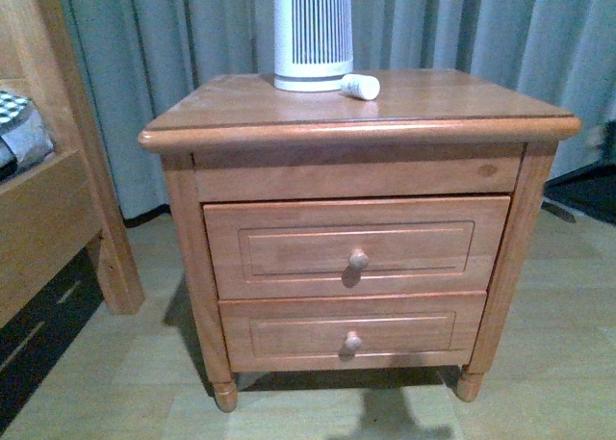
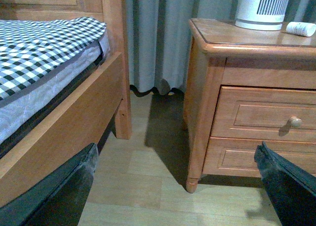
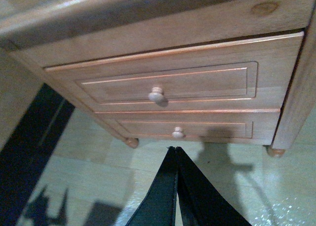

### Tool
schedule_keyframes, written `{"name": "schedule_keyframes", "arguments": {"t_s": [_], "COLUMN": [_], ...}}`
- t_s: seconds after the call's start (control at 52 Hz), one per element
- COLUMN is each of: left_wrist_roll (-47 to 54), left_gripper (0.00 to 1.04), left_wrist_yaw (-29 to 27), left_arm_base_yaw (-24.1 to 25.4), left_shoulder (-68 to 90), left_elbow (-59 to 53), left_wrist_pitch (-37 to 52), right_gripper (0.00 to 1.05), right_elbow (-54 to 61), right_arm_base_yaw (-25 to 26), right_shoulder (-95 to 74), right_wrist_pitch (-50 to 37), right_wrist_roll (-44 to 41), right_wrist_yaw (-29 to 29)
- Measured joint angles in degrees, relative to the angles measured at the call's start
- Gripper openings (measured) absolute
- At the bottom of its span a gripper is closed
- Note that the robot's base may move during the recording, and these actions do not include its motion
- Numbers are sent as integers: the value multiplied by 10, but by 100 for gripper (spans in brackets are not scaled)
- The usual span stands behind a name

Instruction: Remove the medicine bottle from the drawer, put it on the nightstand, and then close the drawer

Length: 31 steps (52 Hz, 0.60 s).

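Wood floor [image 1: 568, 363]; nightstand [image 1: 241, 108] before curtain [image 1: 173, 36]; medicine bottle [image 1: 360, 87] atop.

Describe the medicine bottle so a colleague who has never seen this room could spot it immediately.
Find the orange-brown wooden nightstand standing in front of the grey curtain. On its top stands a tall white slatted appliance; lying on its side against that appliance's base, toward the right, is the small white plastic medicine bottle. It is the only small loose item there, far shorter than the appliance and smooth, without slats.

medicine bottle [image 1: 360, 87] lying on nightstand [image 1: 241, 108] top | drawer [image 1: 356, 246] closed | appliance [image 1: 313, 33] beside bottle
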State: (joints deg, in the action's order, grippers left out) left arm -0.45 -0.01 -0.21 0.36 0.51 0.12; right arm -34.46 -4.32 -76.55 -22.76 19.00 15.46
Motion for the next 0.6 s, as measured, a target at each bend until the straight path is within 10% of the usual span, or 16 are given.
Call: {"name": "schedule_keyframes", "arguments": {"t_s": [0.231, 0.365, 0.596], "left_wrist_roll": [0, 0, 0], "left_gripper": [98, 98, 98], "left_wrist_yaw": [0, 0, 0], "left_arm_base_yaw": [0, 0, 0], "left_shoulder": [0, 0, 0], "left_elbow": [0, 0, 0], "left_wrist_pitch": [0, 0, 0], "right_gripper": [41, 20, 3], "right_elbow": [91, 152, 269], "right_arm_base_yaw": [27, 41, 43], "right_shoulder": [363, 567, 703], "right_wrist_pitch": [188, 263, 241], "right_wrist_roll": [15, -111, -176], "right_wrist_yaw": [7, -146, -153]}}
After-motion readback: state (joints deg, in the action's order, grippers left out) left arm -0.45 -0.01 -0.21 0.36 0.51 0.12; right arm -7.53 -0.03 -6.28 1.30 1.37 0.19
